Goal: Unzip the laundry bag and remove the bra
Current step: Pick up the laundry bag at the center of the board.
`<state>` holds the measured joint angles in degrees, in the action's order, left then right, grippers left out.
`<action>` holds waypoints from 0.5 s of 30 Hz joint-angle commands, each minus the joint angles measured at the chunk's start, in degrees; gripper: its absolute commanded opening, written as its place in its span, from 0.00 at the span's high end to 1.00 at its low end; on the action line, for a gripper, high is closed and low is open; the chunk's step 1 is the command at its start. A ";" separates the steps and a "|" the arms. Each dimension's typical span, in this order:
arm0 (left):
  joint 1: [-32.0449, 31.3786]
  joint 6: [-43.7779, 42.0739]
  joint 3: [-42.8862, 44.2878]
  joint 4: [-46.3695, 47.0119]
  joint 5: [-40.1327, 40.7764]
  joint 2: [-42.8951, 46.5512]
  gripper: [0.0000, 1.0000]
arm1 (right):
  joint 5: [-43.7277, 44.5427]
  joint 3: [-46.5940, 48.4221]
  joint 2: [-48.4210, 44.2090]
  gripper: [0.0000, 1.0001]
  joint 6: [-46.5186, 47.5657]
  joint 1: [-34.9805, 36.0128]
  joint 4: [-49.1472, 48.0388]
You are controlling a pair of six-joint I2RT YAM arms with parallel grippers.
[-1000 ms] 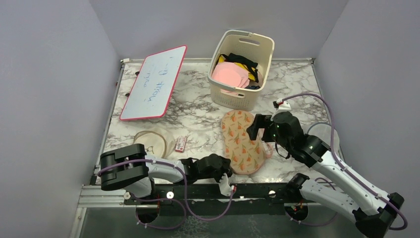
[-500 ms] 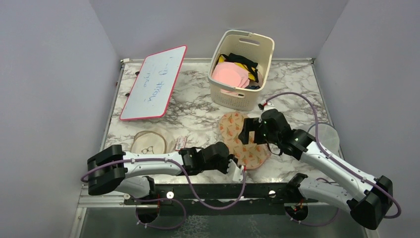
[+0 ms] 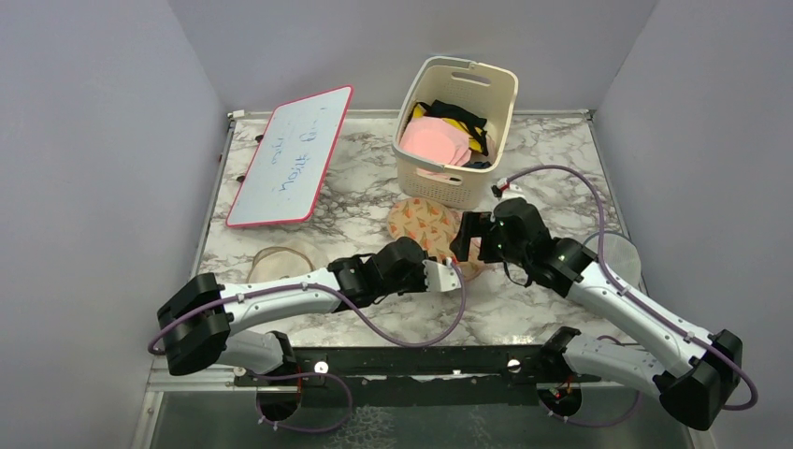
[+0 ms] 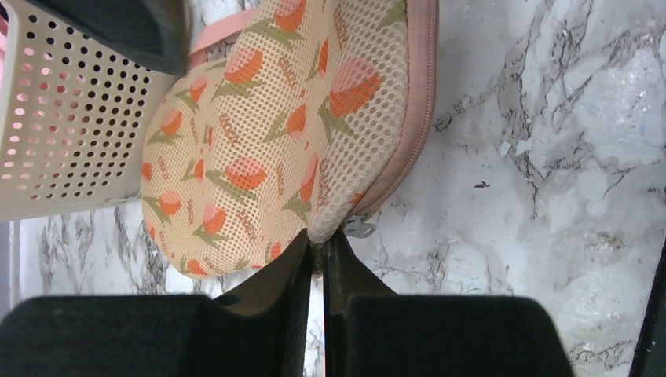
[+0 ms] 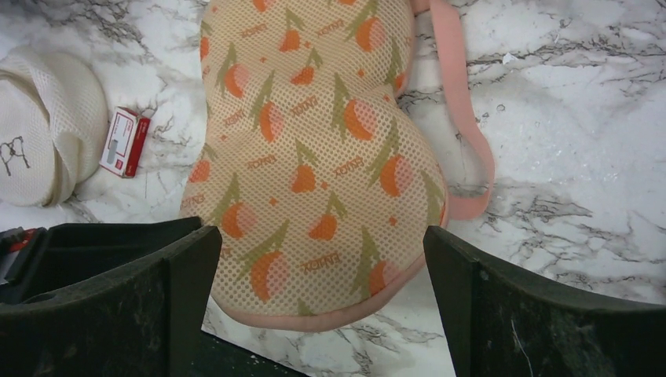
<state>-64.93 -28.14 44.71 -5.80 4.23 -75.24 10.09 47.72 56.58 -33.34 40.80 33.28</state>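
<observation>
Lying beside the basket (image 4: 63, 126), the laundry bag (image 4: 275, 133) is edge-gripped by the left end effector (image 4: 316, 263); the right end effector (image 5: 318, 243) is held open over it.

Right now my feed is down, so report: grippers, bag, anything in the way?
Left gripper shut on laundry bag edge by zip pull. Right gripper open, above bag. Bag looks zipped. Basket close beside its far lobe.

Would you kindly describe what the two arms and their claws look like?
The left arm and right arm share white tubular links, bulky black joints and loose purple cables. The left claw and right claw have flat, matte black fingers. No markings are readable.
</observation>
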 commanded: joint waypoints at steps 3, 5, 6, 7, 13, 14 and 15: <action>0.44 5.26 3.16 -1.55 3.99 -0.17 1.00 | 1.73 -2.63 -0.19 0.00 -3.66 -0.01 3.70; 0.42 6.95 4.29 -1.66 5.60 -1.10 1.00 | 2.93 -3.27 -0.24 0.00 -5.12 -0.05 4.81; 0.45 7.50 4.65 -1.65 5.88 -1.50 1.00 | 3.09 -3.34 -0.22 0.01 -5.56 -0.12 5.06; 0.42 7.97 4.91 -1.49 5.65 -1.83 1.00 | 2.84 -3.38 -0.08 0.00 -5.85 -0.12 4.92; 0.45 11.76 6.75 -1.26 2.72 -4.64 1.00 | -1.11 -2.93 1.80 0.00 -7.99 -1.28 -0.38; 0.50 12.58 7.16 -1.29 2.53 -5.48 1.00 | -1.51 -2.91 2.72 0.01 -8.41 -1.37 -1.55; 0.48 13.50 7.68 -1.42 2.42 -6.19 1.00 | -1.62 -3.05 3.66 0.00 -8.87 -1.67 -2.81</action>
<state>-64.58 -19.16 49.67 -7.46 7.03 -79.02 10.39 44.56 57.58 -39.48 39.99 35.68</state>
